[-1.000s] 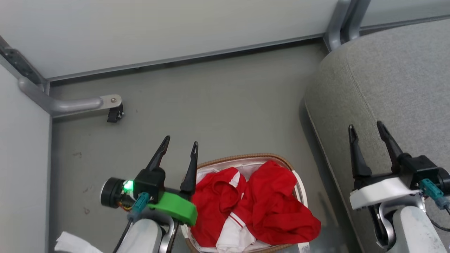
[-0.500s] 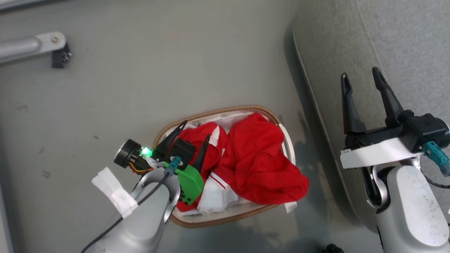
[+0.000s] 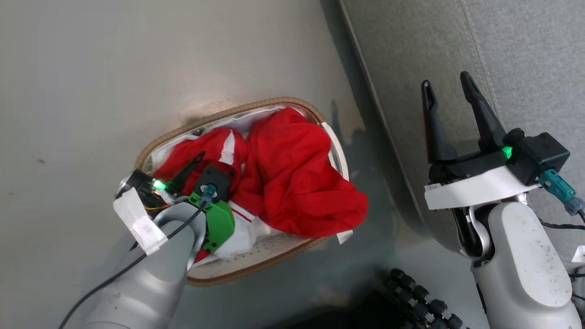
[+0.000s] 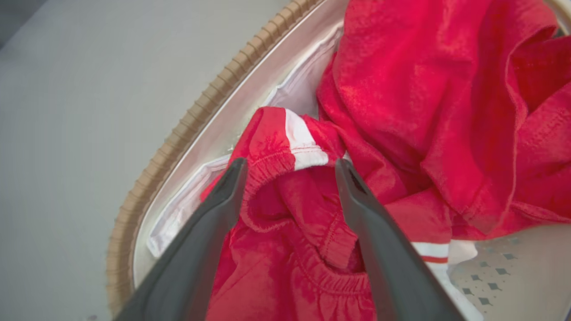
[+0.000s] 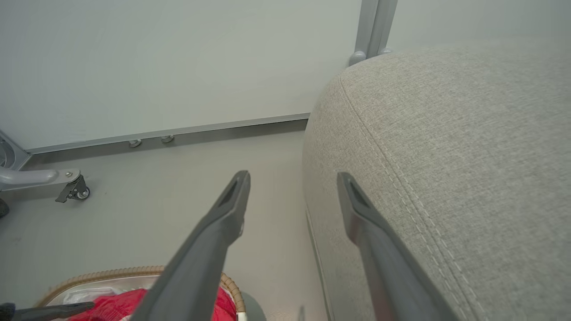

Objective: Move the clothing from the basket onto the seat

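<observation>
Spread wide, jaws of the left gripper (image 4: 290, 165) are being held astride a hem of the clothing (image 3: 292, 183) in the basket (image 3: 205, 118). The right gripper (image 3: 445, 80), equally wide and empty, is being held at the edge of the seat (image 3: 434, 45). The basket is being borne by grey floor (image 3: 91, 68).

This is looking like a test lab staged as a home corner. Plain white partition panels (image 5: 178, 67) are standing in grey metal framing (image 5: 372, 26) on a castor foot (image 5: 73, 191), walling in a bare grey floor (image 3: 91, 68) where a grey sofa (image 5: 446, 156) and a laundry basket (image 4: 195, 116) are sitting.
</observation>
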